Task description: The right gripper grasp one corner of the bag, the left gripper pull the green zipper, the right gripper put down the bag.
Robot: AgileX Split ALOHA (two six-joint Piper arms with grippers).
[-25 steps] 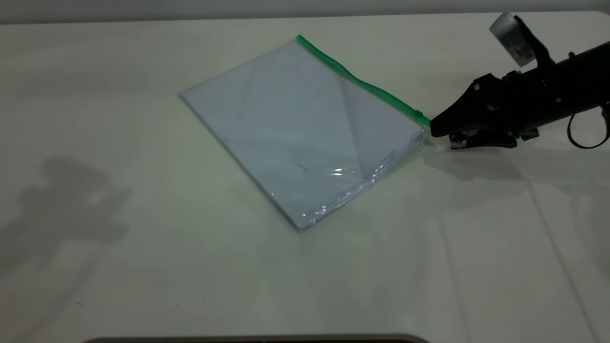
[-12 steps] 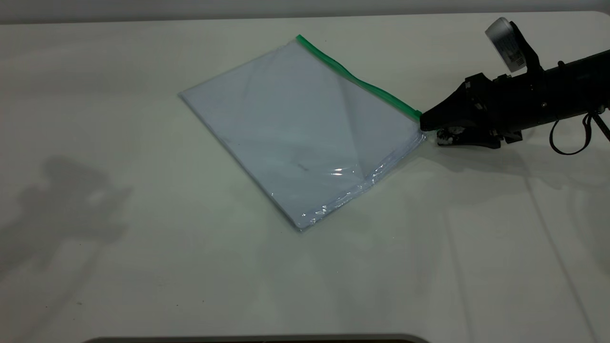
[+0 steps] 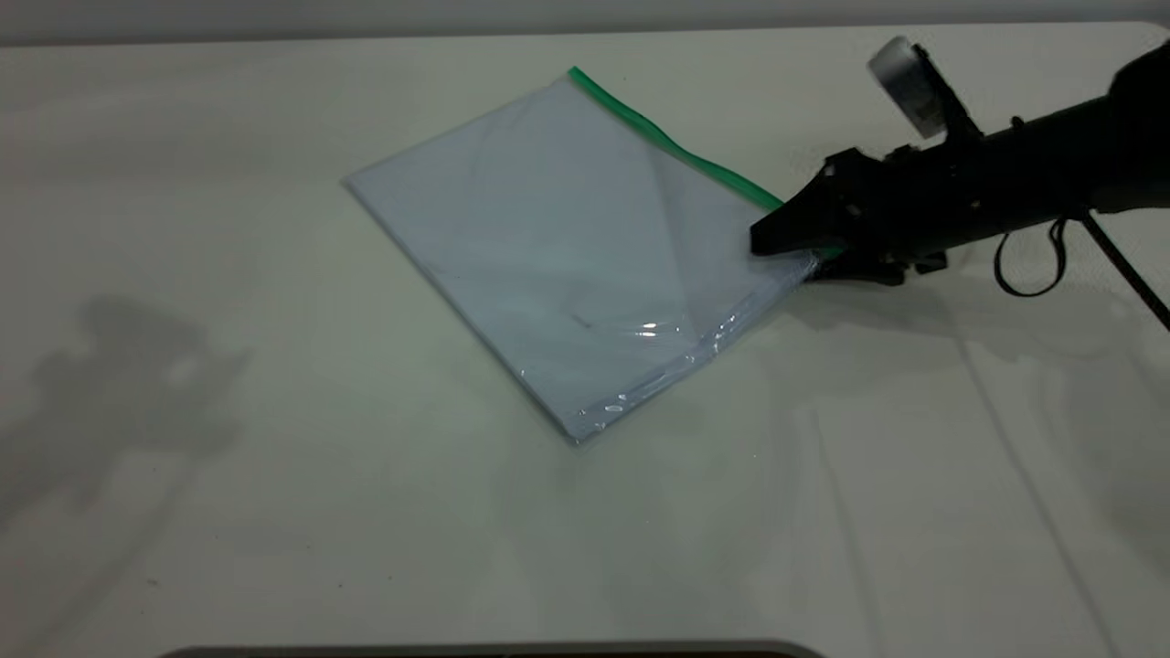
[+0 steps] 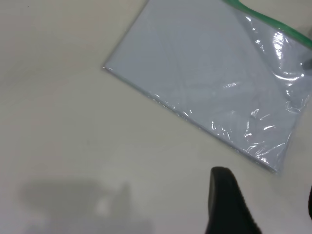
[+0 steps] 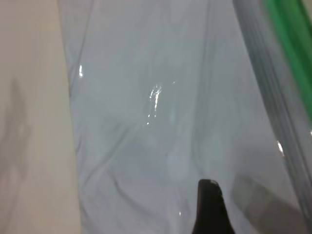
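The bag (image 3: 567, 238) lies flat on the white table, with white paper showing through the plastic. The green zipper (image 3: 676, 146) runs along its far long edge. My right gripper (image 3: 791, 259) is open at the bag's right corner where the green strip ends. Its upper finger reaches over the plastic and its lower one sits at the table by the edge. The slider tab is hidden behind it. In the right wrist view one finger (image 5: 209, 207) hovers over the bag (image 5: 156, 122) beside the zipper (image 5: 292, 44). My left gripper (image 4: 268, 209) is open above bare table, short of the bag (image 4: 209, 73).
The white table (image 3: 274, 503) stretches wide around the bag. The left arm is outside the exterior view; only its shadow (image 3: 119, 384) falls on the table at the left. The right arm's black cable (image 3: 1033, 265) loops behind the gripper.
My right gripper has slid left, from just off the bag's corner to over it, and now covers the end of the green strip and the slider tab. The bag has not moved.
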